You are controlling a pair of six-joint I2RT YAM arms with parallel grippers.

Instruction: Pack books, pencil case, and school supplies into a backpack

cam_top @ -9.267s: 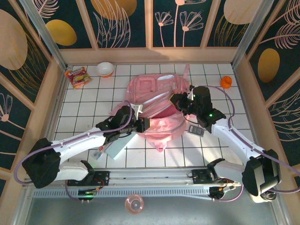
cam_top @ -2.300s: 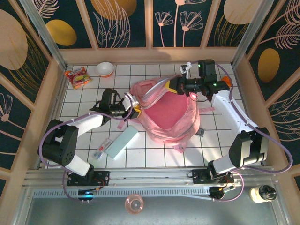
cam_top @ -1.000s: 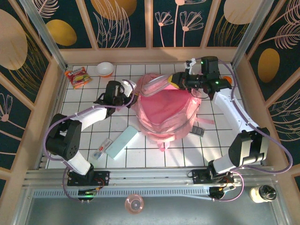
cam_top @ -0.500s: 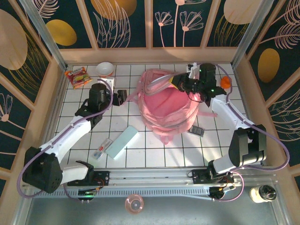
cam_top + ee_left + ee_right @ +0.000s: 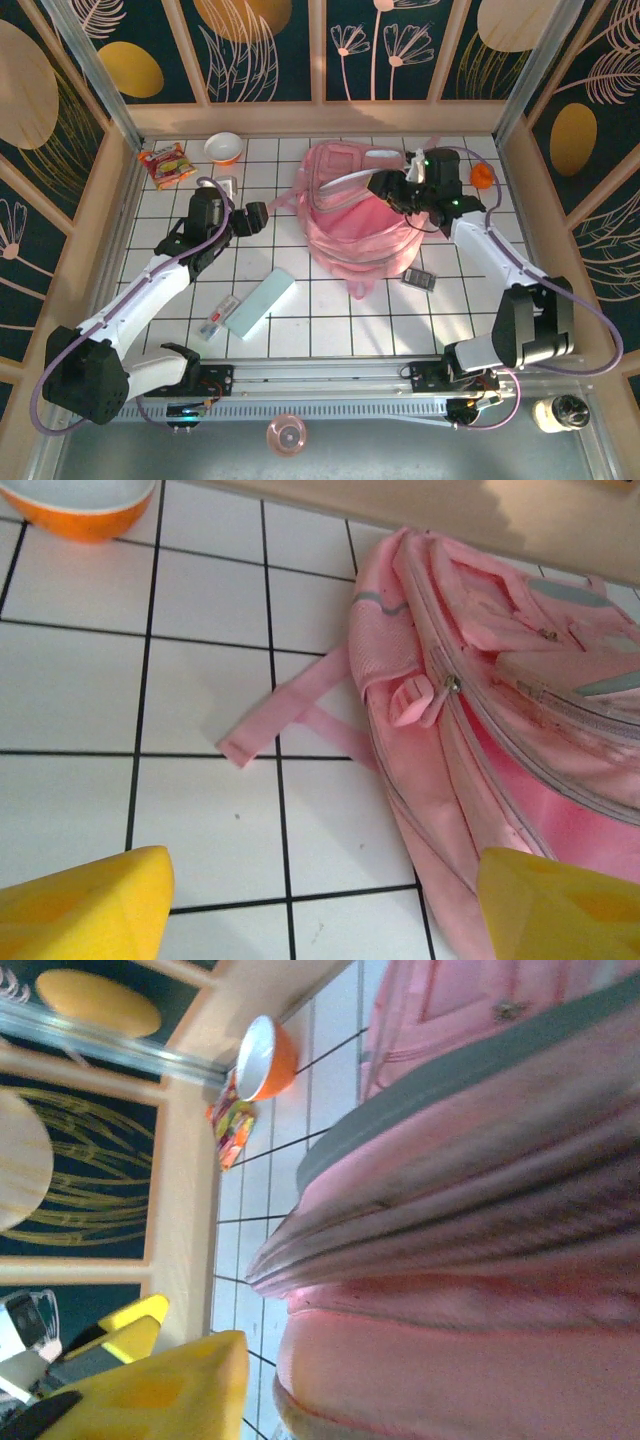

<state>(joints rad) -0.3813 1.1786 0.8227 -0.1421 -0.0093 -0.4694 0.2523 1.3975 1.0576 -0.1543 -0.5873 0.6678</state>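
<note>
The pink backpack (image 5: 355,220) lies slumped in the middle of the table, its top toward the back wall. My left gripper (image 5: 250,218) hovers left of it, open, with bare tiles between its yellow fingers (image 5: 85,905) and the backpack (image 5: 500,730) on the right. My right gripper (image 5: 385,187) is at the backpack's upper right rim, open. Its one visible finger (image 5: 150,1390) stands a little off the pink fabric (image 5: 470,1290). The mint pencil case (image 5: 260,303) and clear packet (image 5: 218,317) lie front left. The dark calculator (image 5: 420,278) lies right of the backpack. The books are out of view.
An orange-and-white bowl (image 5: 223,147) and a snack packet (image 5: 165,163) sit at the back left. A small orange object (image 5: 482,176) is at the back right. A loose pink strap (image 5: 290,715) trails left of the backpack. Wooden walls ring the tiled table.
My left gripper let go of the backpack's left rim, opened wide and drew back left. My right gripper's jaws parted, and the backpack sank from held-up to slumped.
</note>
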